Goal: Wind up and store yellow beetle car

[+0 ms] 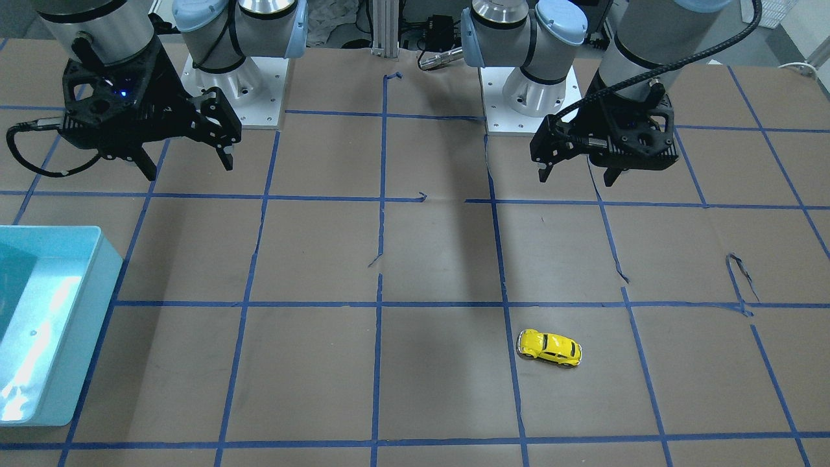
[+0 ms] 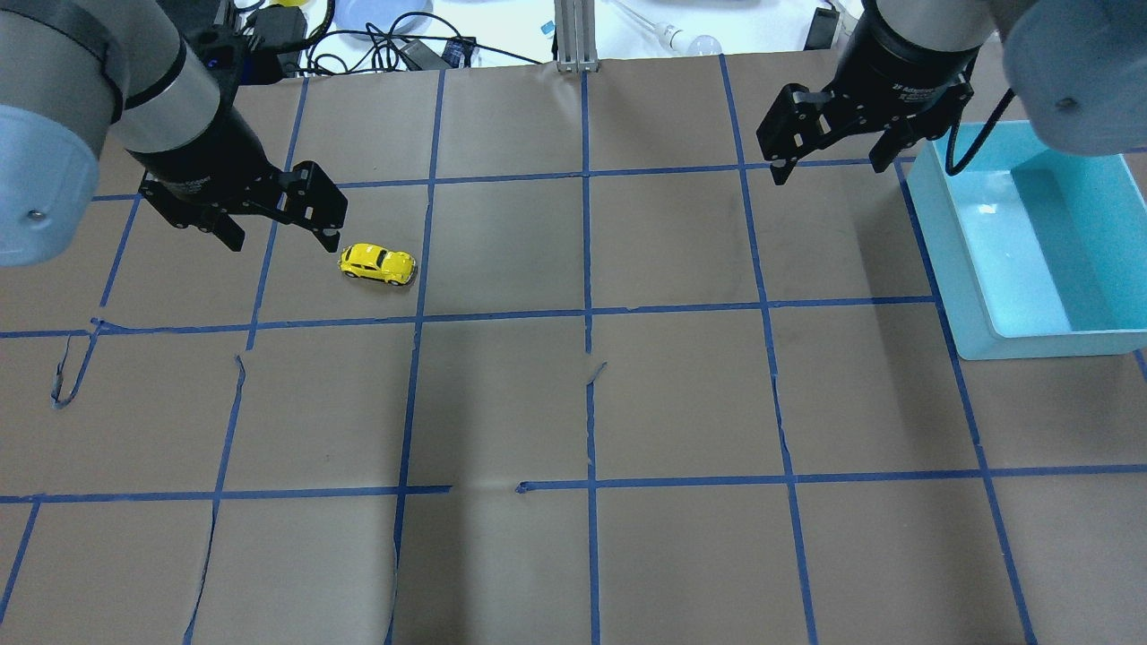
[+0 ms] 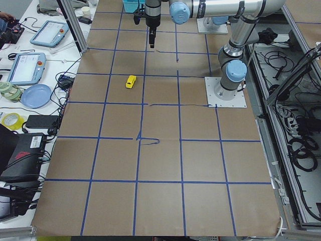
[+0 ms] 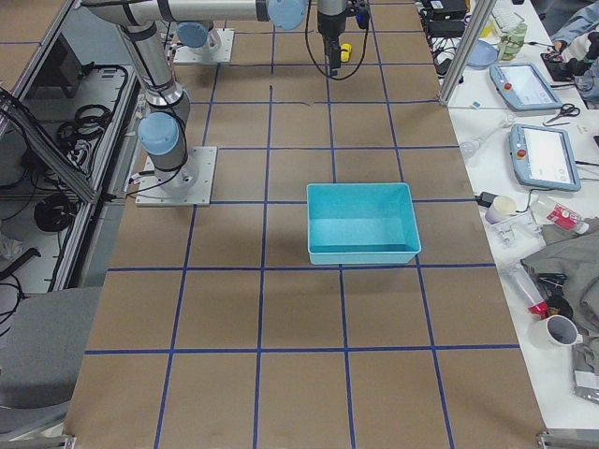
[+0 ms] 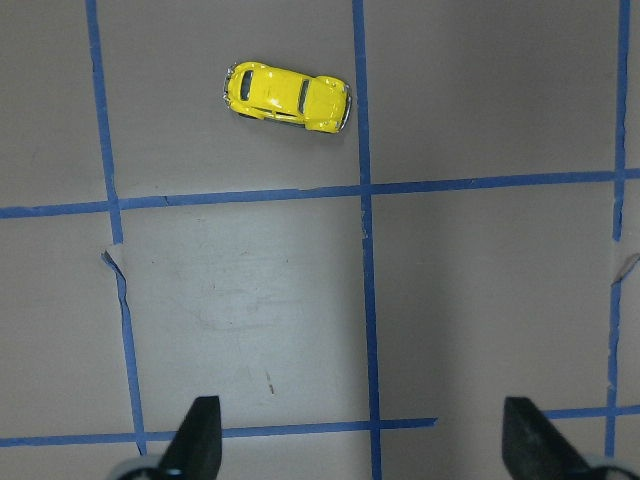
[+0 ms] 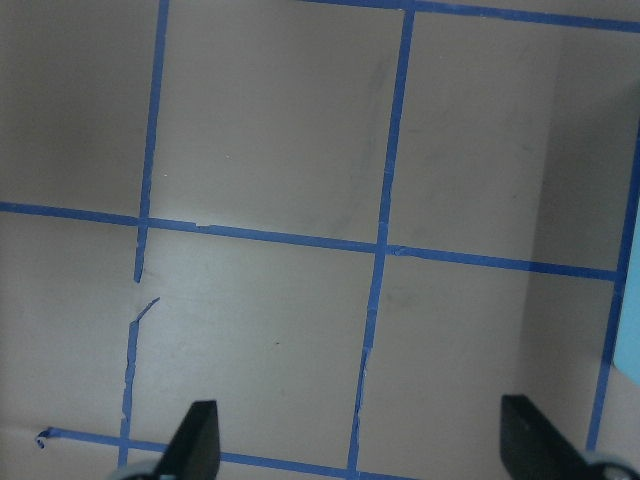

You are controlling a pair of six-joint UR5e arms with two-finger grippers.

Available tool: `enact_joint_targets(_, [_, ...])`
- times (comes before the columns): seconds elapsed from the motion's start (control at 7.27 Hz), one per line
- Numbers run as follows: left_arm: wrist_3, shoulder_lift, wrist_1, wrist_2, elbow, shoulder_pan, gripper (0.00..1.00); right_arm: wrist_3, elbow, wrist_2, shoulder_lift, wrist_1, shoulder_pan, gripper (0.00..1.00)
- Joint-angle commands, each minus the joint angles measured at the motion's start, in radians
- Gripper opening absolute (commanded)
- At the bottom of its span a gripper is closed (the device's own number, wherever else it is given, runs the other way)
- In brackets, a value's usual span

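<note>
The yellow beetle car (image 2: 377, 263) stands on its wheels on the brown paper-covered table, on my left side. It also shows in the front view (image 1: 550, 347) and in the left wrist view (image 5: 286, 97). My left gripper (image 2: 282, 235) is open and empty, hovering above the table just beside the car, nearer the robot's base in the front view (image 1: 578, 175). My right gripper (image 2: 829, 168) is open and empty, hovering next to the teal bin (image 2: 950, 260). The bin looks empty.
The table is marked with a grid of blue tape (image 2: 587, 313), and the paper has small tears (image 2: 67, 367). The teal bin sits at the right edge (image 1: 97, 259). Cables and tablets lie beyond the far edge (image 3: 25, 65).
</note>
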Motion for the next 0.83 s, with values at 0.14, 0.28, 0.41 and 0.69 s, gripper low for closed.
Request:
enact_joint_targets(0.14, [0.001, 0.001, 0.001, 0.005, -0.002, 0.003, 1.00, 0.037, 0.009, 0.000, 0.014, -0.065, 0.003, 1.00])
enact_joint_targets(0.28, [0.001, 0.000, 0.001, 0.005, -0.002, 0.003, 1.00, 0.037, 0.010, 0.000, 0.013, -0.054, 0.001, 1.00])
enact_joint_targets(0.41, [0.001, 0.000, 0.002, 0.003, -0.002, 0.003, 1.00, 0.038, 0.010, 0.000, 0.013, -0.050, 0.000, 1.00])
enact_joint_targets(0.69, [-0.002, -0.002, 0.002, -0.005, -0.002, 0.001, 1.00, 0.043, 0.010, 0.000, 0.013, -0.054, -0.005, 1.00])
